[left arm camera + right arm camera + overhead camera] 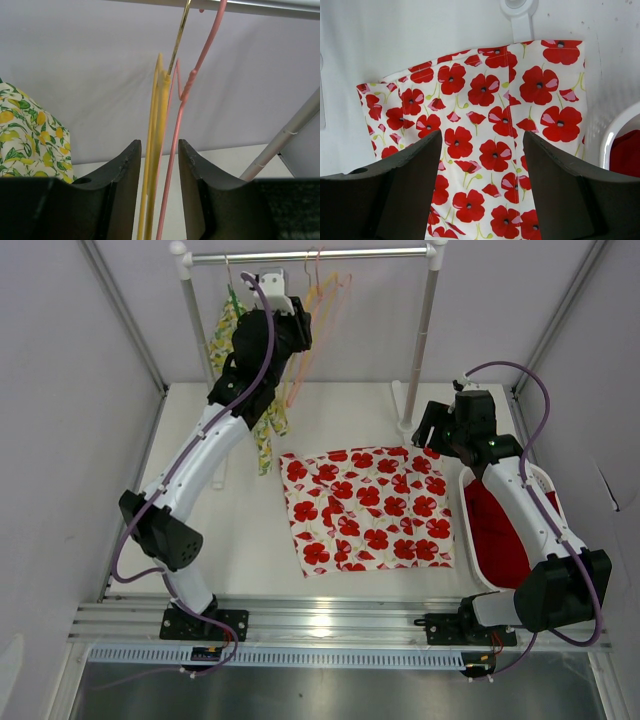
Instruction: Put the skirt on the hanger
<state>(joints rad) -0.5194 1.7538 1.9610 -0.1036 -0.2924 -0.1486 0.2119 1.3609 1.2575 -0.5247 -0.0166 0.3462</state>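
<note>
L gripper [160,200] is spread, w/ yellow hanger [159,125] & pink hanger [187,85] between its jaws, both on rail [260,6]. R gripper [482,185] hovers spread over skirt [485,95], flat on table [240,540]. Step looks like hanger pickup; next, L should pinch one hanger only, unhook it.

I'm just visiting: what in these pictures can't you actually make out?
- Left wrist view: lower parts of the yellow hanger and pink hanger, cut off by the bottom edge.
- Left wrist view: most of the lemon-print garment, cut off by the left edge.
- Top view: what the red cloth in the white basket is; the right arm covers part.
- Top view: jaws of the left gripper, hidden by its wrist.
</note>
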